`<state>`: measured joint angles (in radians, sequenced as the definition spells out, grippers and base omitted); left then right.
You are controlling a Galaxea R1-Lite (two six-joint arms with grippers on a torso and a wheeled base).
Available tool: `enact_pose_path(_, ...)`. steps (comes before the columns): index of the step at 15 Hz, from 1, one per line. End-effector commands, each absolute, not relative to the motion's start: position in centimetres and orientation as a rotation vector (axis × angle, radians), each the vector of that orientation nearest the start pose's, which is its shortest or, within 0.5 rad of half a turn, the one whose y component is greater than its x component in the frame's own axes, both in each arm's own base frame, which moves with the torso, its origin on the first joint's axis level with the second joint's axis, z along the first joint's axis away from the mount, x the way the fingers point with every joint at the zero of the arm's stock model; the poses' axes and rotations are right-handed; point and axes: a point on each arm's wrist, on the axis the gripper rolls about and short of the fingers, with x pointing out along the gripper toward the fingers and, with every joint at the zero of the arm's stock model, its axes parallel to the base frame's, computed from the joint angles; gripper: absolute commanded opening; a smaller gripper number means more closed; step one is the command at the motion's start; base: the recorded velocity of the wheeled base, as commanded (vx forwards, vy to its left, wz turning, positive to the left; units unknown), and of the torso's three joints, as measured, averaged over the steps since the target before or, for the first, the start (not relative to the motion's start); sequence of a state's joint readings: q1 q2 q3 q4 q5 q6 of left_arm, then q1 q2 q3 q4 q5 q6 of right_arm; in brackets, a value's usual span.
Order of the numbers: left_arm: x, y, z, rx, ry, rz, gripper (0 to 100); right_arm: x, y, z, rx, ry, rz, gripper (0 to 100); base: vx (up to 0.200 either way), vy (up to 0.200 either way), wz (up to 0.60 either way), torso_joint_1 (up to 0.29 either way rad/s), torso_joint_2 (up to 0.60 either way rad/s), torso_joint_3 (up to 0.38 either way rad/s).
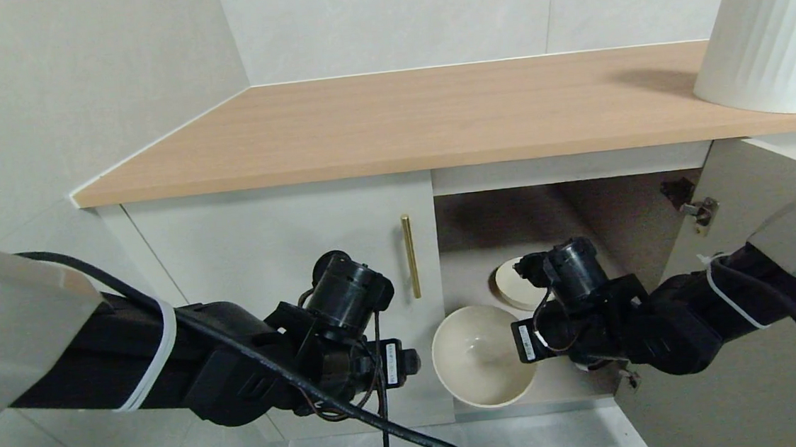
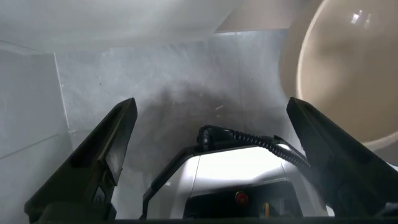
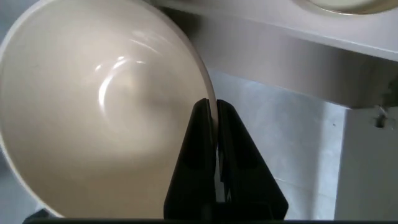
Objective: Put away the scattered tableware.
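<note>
A cream bowl [image 1: 483, 355] hangs in front of the open cabinet compartment [image 1: 567, 210], just outside its lower shelf. My right gripper [image 3: 214, 118] is shut on the bowl's [image 3: 93, 106] rim, one finger inside and one outside. A pale plate [image 1: 516, 285] lies on the shelf behind the bowl, and its edge [image 3: 342, 5] shows in the right wrist view. My left gripper [image 2: 210, 106] is open, holds nothing and points down at the floor, in front of the closed left door [image 1: 287, 260]. The bowl [image 2: 348, 68] is beside it, apart from its fingers.
The right cabinet door [image 1: 729, 283] stands swung open beside my right arm. A brass handle [image 1: 409, 257] runs down the closed door's edge. A wooden countertop [image 1: 432, 114] spans above, with a tall white ribbed container [image 1: 766, 31] at its right end.
</note>
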<state>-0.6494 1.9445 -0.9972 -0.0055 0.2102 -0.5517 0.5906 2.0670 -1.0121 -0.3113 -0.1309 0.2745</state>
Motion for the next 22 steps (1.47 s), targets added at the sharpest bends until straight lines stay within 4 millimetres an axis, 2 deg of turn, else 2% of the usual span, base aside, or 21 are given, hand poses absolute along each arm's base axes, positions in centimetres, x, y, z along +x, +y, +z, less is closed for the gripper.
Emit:
enact_pose_path(1,26.8,-19.7,9.9,-0.116,0.933,-0.154,100,33.4,18.2,7.6,0.029,0.742,0.257,0,0.000,0.000,0.00,0.000,0.00,0.000)
enact_pose_path(4,26.8,-19.7,10.0,-0.116,0.932,-0.155,100,36.0,16.6,7.7,0.078,0.703,0.157,0,0.000,0.000,0.00,0.000,0.00,0.000)
enact_pose_path(7,26.8,-19.8,10.0,-0.115,0.931,-0.154,100,37.4,16.4,8.2,0.192,0.672,0.108,0,0.000,0.000,0.00,0.000,0.00,0.000)
enact_pose_path(11,26.8,-19.8,9.9,-0.113,0.931,-0.152,100,39.6,15.3,8.7,0.310,0.620,0.031,0,0.000,0.000,0.00,0.000,0.00,0.000)
enact_pose_path(12,26.8,-19.8,9.9,-0.113,0.931,-0.152,100,39.6,15.3,8.7,0.310,0.620,0.031,0,0.000,0.000,0.00,0.000,0.00,0.000)
enact_pose_path(13,26.8,-19.8,9.9,-0.113,0.931,-0.152,100,40.5,14.6,8.7,0.336,0.602,-0.007,0,0.000,0.000,0.00,0.000,0.00,0.000)
enact_pose_path(20,26.8,-19.7,9.9,-0.114,0.931,-0.151,100,44.0,12.6,6.2,0.337,0.558,-0.180,0,0.000,0.000,0.00,0.000,0.00,0.000)
enact_pose_path(22,26.8,-19.7,9.9,-0.115,0.932,-0.152,100,44.2,12.6,5.7,0.335,0.563,-0.183,0,0.000,0.000,0.00,0.000,0.00,0.000)
